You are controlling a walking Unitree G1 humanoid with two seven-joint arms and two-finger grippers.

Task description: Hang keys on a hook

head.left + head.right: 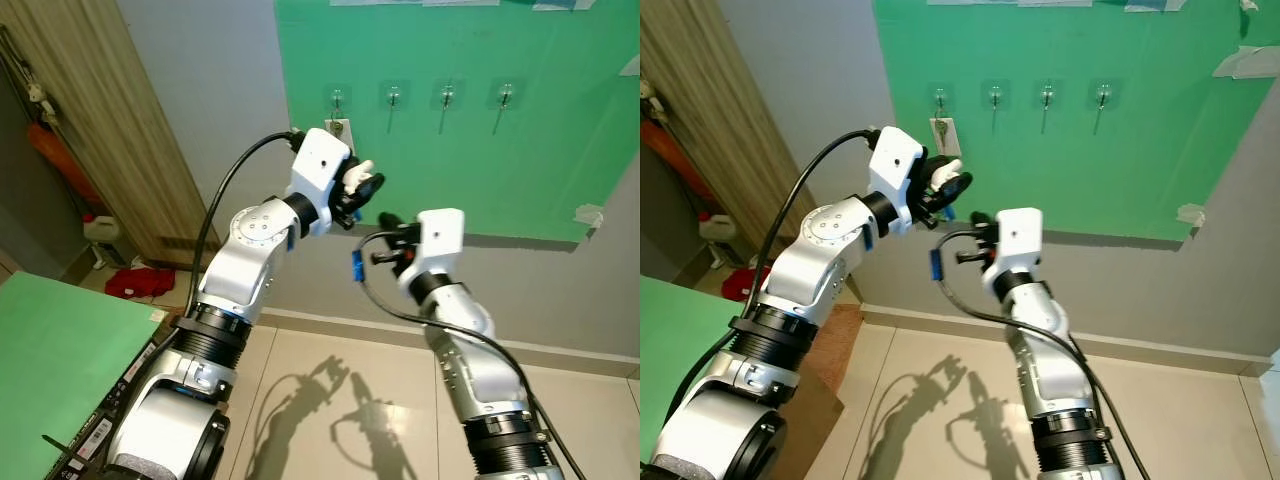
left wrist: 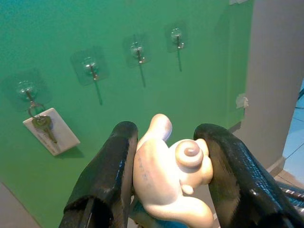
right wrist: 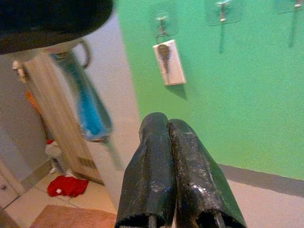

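Note:
My left gripper (image 2: 166,135) is raised in front of the green board (image 1: 520,160) and is shut on a cream figurine key charm (image 2: 173,175). A blue strap (image 3: 91,107) and a metal ring hang under the charm. Four clear hooks are stuck in a row on the board. The leftmost hook (image 1: 338,98) carries a key with a white tag (image 1: 338,128). The hook beside it (image 1: 394,96) and the two further right are bare. The charm sits just below and right of the white tag. My right gripper (image 3: 166,119) is shut on nothing, lower and to the right of the left one.
A wooden door panel (image 1: 120,130) stands at the left, with a red cloth (image 1: 140,282) and a white bottle (image 1: 102,230) on the floor by it. A green surface (image 1: 60,350) lies at the lower left. Tiled floor (image 1: 330,400) is below the arms.

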